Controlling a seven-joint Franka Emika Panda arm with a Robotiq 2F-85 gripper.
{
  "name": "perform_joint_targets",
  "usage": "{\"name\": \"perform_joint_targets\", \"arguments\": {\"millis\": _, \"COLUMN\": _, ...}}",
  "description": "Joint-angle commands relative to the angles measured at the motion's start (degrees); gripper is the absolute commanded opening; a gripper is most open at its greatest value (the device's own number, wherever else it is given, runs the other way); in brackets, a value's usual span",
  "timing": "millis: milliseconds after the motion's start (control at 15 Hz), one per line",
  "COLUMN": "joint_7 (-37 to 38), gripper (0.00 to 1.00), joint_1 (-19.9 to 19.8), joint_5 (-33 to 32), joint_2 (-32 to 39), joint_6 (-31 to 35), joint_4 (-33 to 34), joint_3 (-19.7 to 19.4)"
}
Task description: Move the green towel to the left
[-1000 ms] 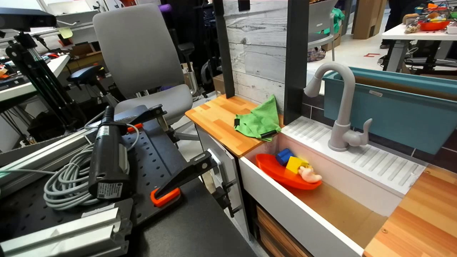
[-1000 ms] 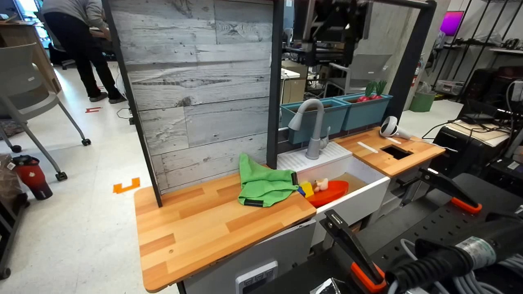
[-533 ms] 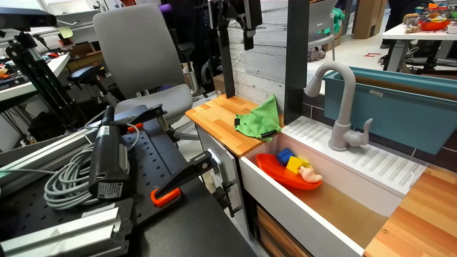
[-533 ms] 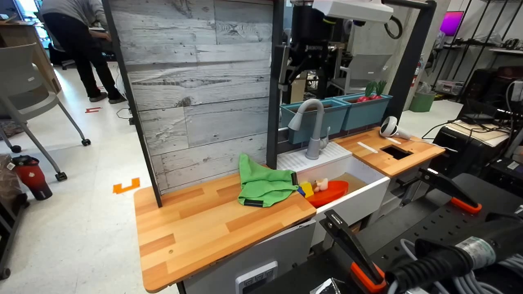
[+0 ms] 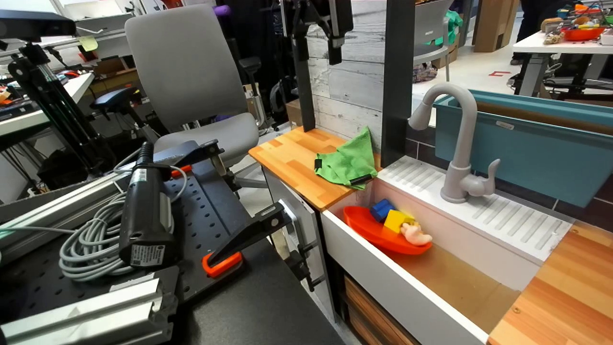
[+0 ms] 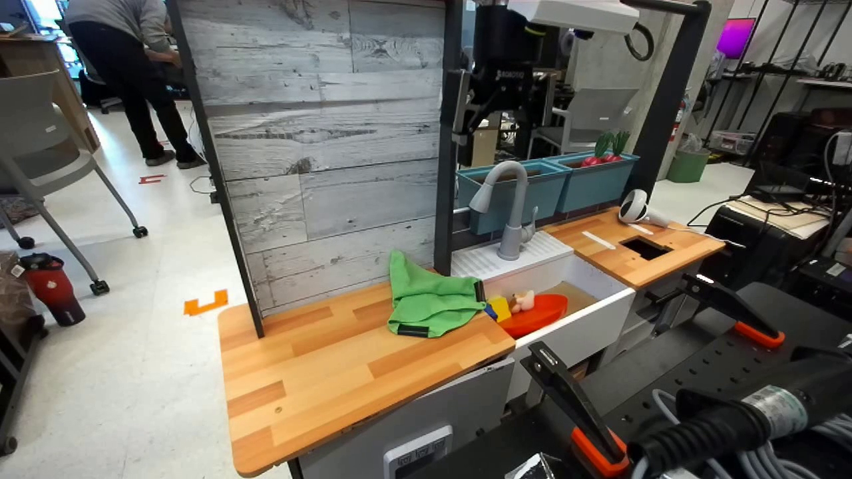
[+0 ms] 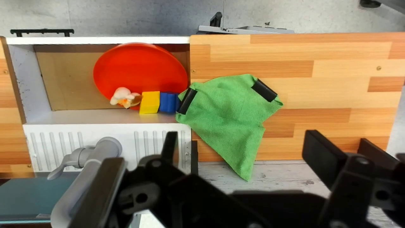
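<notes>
In the wrist view, the gripper (image 7: 242,139) hangs well apart from the green towel (image 7: 231,117), its jaws spread wide, holding nothing. The green towel lies rumpled on the counter (image 7: 332,95), its 9 o'clock corner lapping over the sink (image 7: 95,40) edge, its 6 o'clock tip by the wall panel (image 7: 281,174). The task looks unstarted: grasping, shifting left and letting go remain.
</notes>
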Motion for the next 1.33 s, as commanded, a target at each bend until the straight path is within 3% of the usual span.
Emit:
{"name": "perform_joint_targets", "arguments": {"millis": 0, "joint_7": 5.34, "gripper": 1.00, "joint_1": 2.20, "joint_5": -2.87, "joint_2": 2.34, "joint_6": 5.41, "joint_4": -0.12, "joint_3": -1.50}}
{"name": "perform_joint_targets", "arguments": {"millis": 267, "joint_7": 12.98, "gripper": 1.00, "joint_1": 5.68, "joint_5": -6.98, "joint_2": 9.72, "joint_6": 16.14, "joint_4": 2.01, "joint_3": -3.91}}
{"name": "perform_joint_targets", "arguments": {"millis": 533, "joint_7": 13.61, "gripper": 1.00, "joint_1": 9.21, "joint_5": -7.32, "joint_2": 19.50, "joint_6": 21.37, "joint_4": 6.96, "joint_3": -6.42}}
{"name": "perform_joint_targets", "arguments": {"millis": 867, "joint_7": 12.39, "gripper": 1.00, "joint_1": 10.79, "joint_5": -5.36, "joint_2": 29.03, "joint_6": 19.85, "joint_4": 16.40, "joint_3": -7.78}}
{"name": "perform_joint_targets", "arguments": {"millis": 1267, "joint_7": 8.85, "gripper": 1.00, "joint_1": 9.04, "joint_5": -4.52, "joint_2": 37.27, "joint_6": 16.92, "joint_4": 24.99, "joint_3": -5.83}}
